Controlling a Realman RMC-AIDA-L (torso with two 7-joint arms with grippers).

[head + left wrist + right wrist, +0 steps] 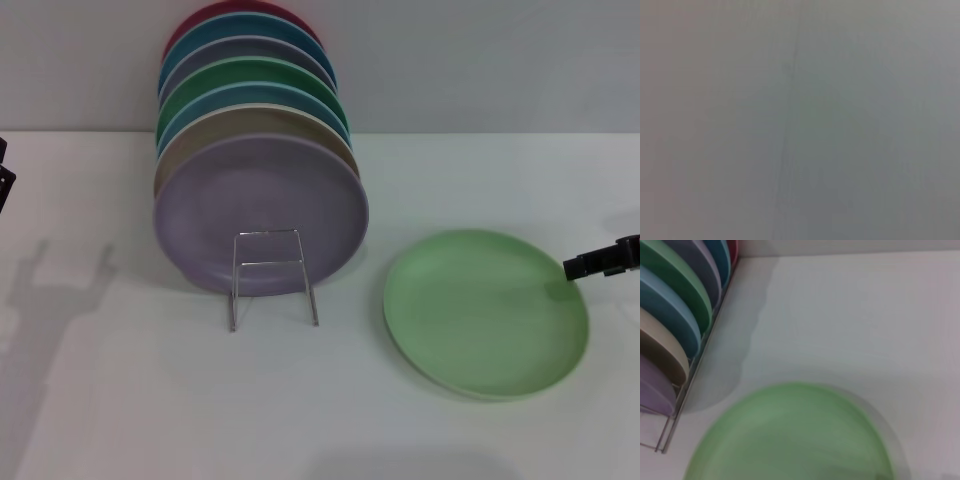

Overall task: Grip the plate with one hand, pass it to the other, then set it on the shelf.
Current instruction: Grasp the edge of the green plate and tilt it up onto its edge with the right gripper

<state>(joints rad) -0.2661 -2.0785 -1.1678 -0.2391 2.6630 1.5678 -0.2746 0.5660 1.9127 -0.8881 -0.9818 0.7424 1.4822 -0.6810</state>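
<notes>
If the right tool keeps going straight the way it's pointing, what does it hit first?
Most likely the light green plate: the right tool points leftward at its near rim. Height above the rim is unclear.

Light green plate (485, 312), lower right of the head view: smooth, matt. Lilac plate (262, 212), front of stack: smooth, matt, faint sheen. Rack (272, 275): thin bright metal wire. Table (120, 400): white, matt, smooth.

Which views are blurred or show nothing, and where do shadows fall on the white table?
Head view: sharp; soft grey arm shadows on the white table left of the thin silver wire rack; the black right gripper reaches the round mint-green plate.
Left wrist view: a featureless grey blur.
Right wrist view: the plate is out of focus, the rack's shadow beside it.
</notes>
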